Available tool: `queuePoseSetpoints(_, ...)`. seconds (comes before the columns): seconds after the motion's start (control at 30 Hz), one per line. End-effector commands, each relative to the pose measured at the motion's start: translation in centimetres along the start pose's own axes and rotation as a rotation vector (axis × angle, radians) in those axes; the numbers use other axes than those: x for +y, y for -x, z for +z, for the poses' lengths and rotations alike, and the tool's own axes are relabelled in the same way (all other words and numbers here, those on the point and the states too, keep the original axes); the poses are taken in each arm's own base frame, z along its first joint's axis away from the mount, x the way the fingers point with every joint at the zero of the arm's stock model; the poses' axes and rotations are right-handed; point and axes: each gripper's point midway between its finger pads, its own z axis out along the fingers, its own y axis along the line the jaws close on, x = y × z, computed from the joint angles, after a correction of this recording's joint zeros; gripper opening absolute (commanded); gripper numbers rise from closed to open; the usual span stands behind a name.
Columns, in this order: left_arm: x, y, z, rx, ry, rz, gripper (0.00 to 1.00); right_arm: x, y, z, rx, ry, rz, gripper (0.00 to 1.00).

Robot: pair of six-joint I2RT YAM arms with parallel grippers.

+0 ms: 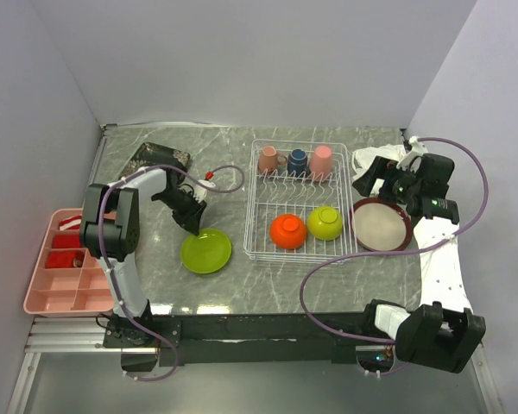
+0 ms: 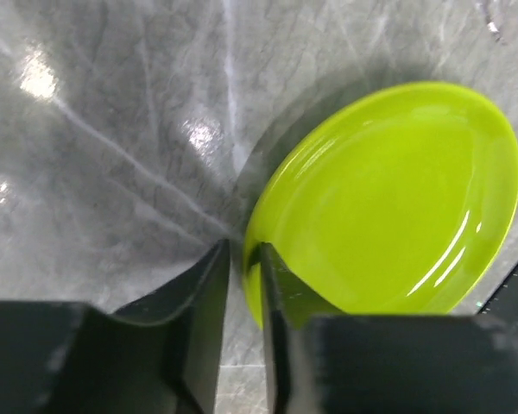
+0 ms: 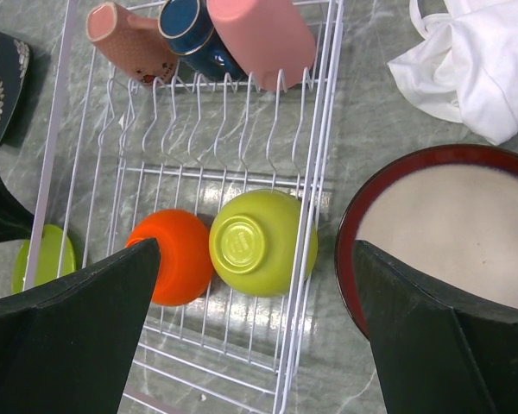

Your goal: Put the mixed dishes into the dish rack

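The lime green plate [image 1: 205, 251] [image 2: 388, 198] lies left of the white wire dish rack [image 1: 252, 207] [image 3: 315, 172]. My left gripper [image 1: 192, 226] [image 2: 244, 250] straddles its back rim, jaws almost together and shut on it. The rack holds an orange bowl [image 1: 287, 230] [image 3: 177, 259], a lime bowl [image 1: 325, 222] [image 3: 263, 241], and salmon [image 1: 268, 159], navy [image 1: 297, 159] and pink [image 1: 321, 159] cups. The brown plate [image 1: 382, 224] [image 3: 449, 224] sits right of the rack. My right gripper [image 1: 395, 185] [image 3: 257, 250] hangs wide open and empty above the rack's right edge. The black floral plate [image 1: 160, 158] lies far left.
A white cloth rag [image 1: 375, 159] [image 3: 483, 69] lies at the back right behind the brown plate. A pink divided tray [image 1: 65, 267] sits off the table's left edge. Walls close in the left, back and right.
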Motion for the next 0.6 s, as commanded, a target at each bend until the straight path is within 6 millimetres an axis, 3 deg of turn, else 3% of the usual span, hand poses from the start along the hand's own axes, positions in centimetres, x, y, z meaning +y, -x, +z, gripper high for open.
queuePoseSetpoints(0.0, -1.0, 1.0, -0.2, -0.018, -0.073, 0.012, 0.25, 0.5, 1.7, -0.2, -0.055, 0.017, -0.025, 1.0)
queuePoseSetpoints(0.1, -1.4, 1.3, -0.5, -0.025, -0.09, 0.016, 0.21, 0.5, 1.6, -0.2, -0.059, 0.018, -0.027, 1.0)
queuePoseSetpoints(0.17, -1.6, 1.4, -0.6, -0.027, -0.104, 0.02, 0.11, 0.5, 1.4, -0.2, -0.06, 0.018, -0.025, 1.0)
queuePoseSetpoints(0.3, -2.1, 1.5, -0.9, -0.035, -0.122, 0.03, 0.01, 0.5, 1.1, -0.4, -0.064, 0.018, -0.024, 1.0)
queuePoseSetpoints(0.5, -2.6, 3.0, -2.6, -0.063, -0.116, 0.044, 0.01, 0.5, 0.5, -0.4, -0.059, 0.02, -0.016, 1.0)
queuePoseSetpoints(0.57, -2.2, 4.0, -4.1, -0.088, -0.071, 0.058, 0.01, 0.6, 0.7, -0.4, -0.063, 0.027, -0.018, 1.0)
